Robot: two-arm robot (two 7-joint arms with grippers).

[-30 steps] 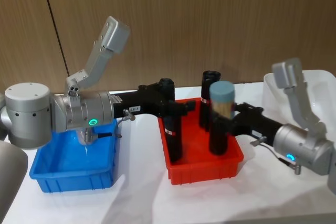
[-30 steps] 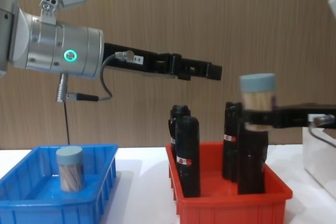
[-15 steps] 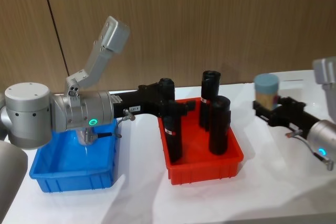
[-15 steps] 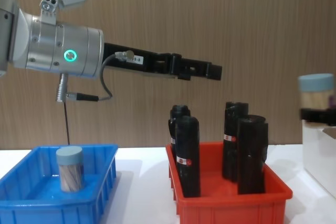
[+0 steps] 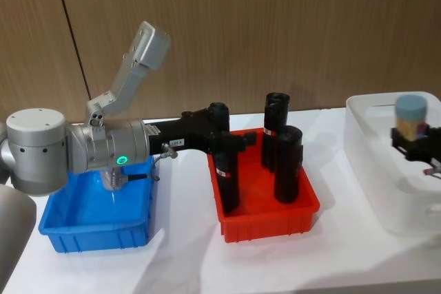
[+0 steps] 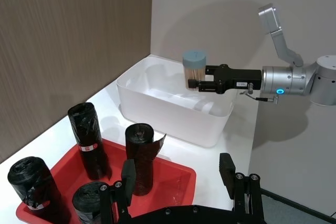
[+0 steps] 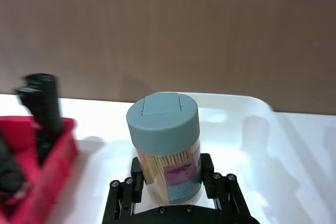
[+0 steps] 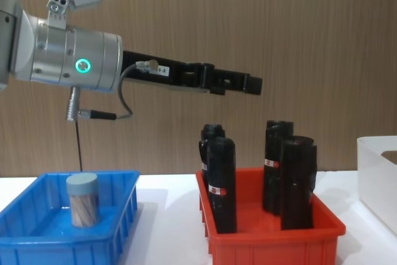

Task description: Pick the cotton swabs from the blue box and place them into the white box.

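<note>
One tub of cotton swabs (image 7: 164, 150) stands upright in the right gripper (image 7: 170, 179), whose fingers are closed on its clear body below the grey-blue lid (image 7: 162, 115). The tub is held over the white box (image 5: 375, 177) at the table's right end. A second tub (image 8: 82, 200) stands upright inside the blue box (image 8: 124, 215) on the left. The left gripper (image 8: 248, 84) hovers above the red bin (image 5: 269, 225), its fingers spread wide and empty. Four black cylinders (image 5: 287, 163) stand upright in that bin.
</note>
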